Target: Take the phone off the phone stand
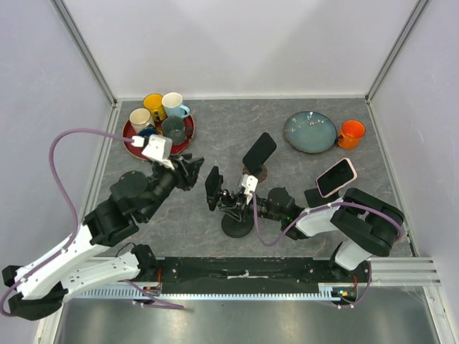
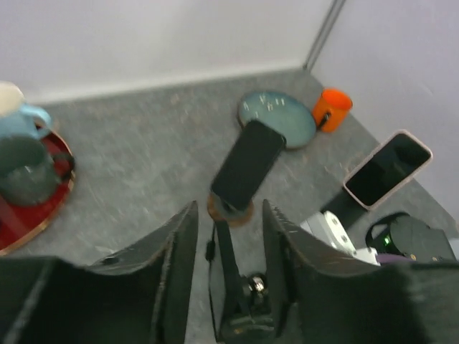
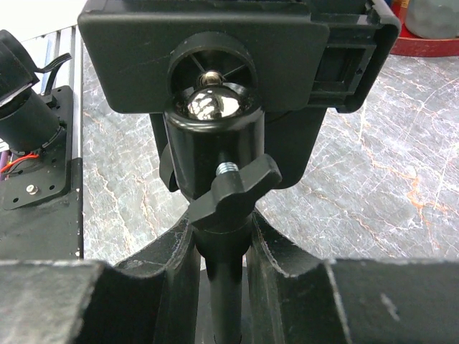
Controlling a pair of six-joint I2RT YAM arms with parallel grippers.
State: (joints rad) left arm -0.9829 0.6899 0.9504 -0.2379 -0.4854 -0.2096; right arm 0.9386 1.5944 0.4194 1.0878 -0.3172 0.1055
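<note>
While clamped in its stand (image 1: 237,225), a slim black phone (image 1: 213,188), edge-on

The table (image 1: 215,125) looks like grey veined stone, matt. The stand (image 3: 215,208) is smooth black plastic with a dull sheen. Its ball (image 3: 213,104) is polished metal and its screw (image 3: 227,169) is bare threaded metal. Plate (image 1: 309,132), orange mug (image 1: 351,133) and red tray (image 1: 191,132) are glossy.
</note>
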